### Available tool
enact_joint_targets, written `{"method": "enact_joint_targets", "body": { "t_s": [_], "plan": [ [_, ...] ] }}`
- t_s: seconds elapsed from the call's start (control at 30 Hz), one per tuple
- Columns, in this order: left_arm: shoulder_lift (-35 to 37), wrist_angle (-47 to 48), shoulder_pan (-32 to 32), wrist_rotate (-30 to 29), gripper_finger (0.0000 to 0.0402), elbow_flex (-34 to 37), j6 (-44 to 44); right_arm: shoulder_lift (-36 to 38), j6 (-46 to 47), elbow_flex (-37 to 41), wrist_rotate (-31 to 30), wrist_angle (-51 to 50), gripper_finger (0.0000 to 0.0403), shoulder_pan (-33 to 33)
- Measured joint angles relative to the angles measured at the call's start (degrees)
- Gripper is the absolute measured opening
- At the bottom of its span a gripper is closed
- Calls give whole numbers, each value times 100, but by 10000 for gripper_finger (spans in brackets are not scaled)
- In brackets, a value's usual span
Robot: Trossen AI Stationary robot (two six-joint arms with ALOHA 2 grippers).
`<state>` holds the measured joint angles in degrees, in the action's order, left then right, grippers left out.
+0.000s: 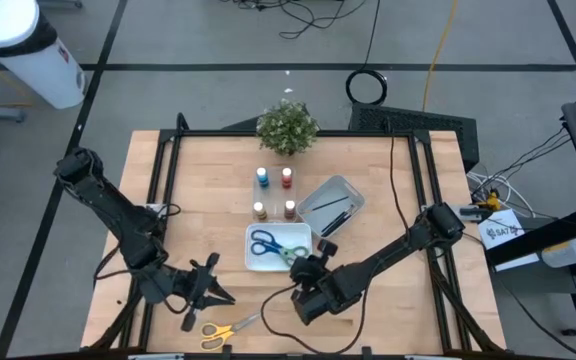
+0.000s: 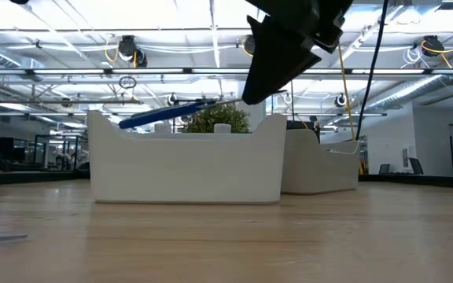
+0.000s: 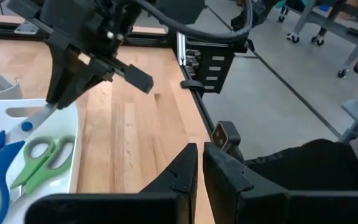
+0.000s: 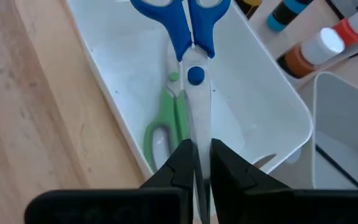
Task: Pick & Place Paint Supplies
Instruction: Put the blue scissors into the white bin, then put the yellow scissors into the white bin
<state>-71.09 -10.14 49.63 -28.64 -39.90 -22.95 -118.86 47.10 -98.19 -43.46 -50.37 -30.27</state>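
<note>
Blue-handled scissors hang over the white tray, blade tips clamped in the right gripper's jaws. Left gripper's jaws together, near-left.

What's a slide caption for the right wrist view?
Right pincer shut on the blades of the blue-handled scissors, held over the white rectangular plastic tray where the green-handled scissors lie.

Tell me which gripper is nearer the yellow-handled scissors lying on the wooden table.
Left. The left gripper sits high above the yellow-handled scissors; the right gripper is farther off, over the white tray.
</note>
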Motion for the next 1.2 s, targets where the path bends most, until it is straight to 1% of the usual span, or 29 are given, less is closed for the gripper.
{"method": "enact_joint_targets", "body": {
  "t_s": [0.1, 0.17, 0.3, 0.4, 0.5, 0.6, 0.67, 0.77, 0.87, 0.97, 1.03, 1.1, 1.2],
  "plan": [
    [-1, 15, -4, -2, 35, 3, -3, 1, -55, 0, -22, 4, 18, 1],
    [-2, 14, -5, -3, 35, 3, -1, -1, -108, 0, -74, 73, 35, 19],
    [-2, 12, -3, -2, 35, 5, -3, 4, 27, 0, -298, 246, 109, 79],
    [-2, 16, -5, -2, 35, 5, -2, 4, 22, 0, -319, 253, 163, 120],
    [-2, 105, -5, 0, 35, 5, -136, 4, 14, 0, -309, 262, 203, 139],
    [-18, 369, 4, 108, 35, 5, -737, 4, -83, 0, -307, 402, 226, 140],
    [-109, 443, 15, 373, 35, 5, -985, 4, -374, 0, -306, 666, 234, 141],
    [-346, 264, 162, 766, 35, 7, -1023, 4, -1035, 0, -304, 1273, 235, 92],
    [-667, -104, 603, 1045, 35, 7, -878, 4, -1779, 0, -283, 1987, 229, 3],
    [-1070, -201, 1062, 1074, 35, 7, -725, 4, -2344, 0, -279, 2580, 221, -83],
    [-1354, -158, 1316, 1056, 35, 7, -980, 4, -2684, 0, -276, 2981, 218, -137],
    [-1670, -184, 1488, 1064, 35, 7, -1425, 4, -3026, 0, -278, 3380, 215, -192],
    [-2129, -188, 1549, 1093, 35, 7, -2012, 4, -3550, -2, -252, 3898, 216, -282]
  ]
}}
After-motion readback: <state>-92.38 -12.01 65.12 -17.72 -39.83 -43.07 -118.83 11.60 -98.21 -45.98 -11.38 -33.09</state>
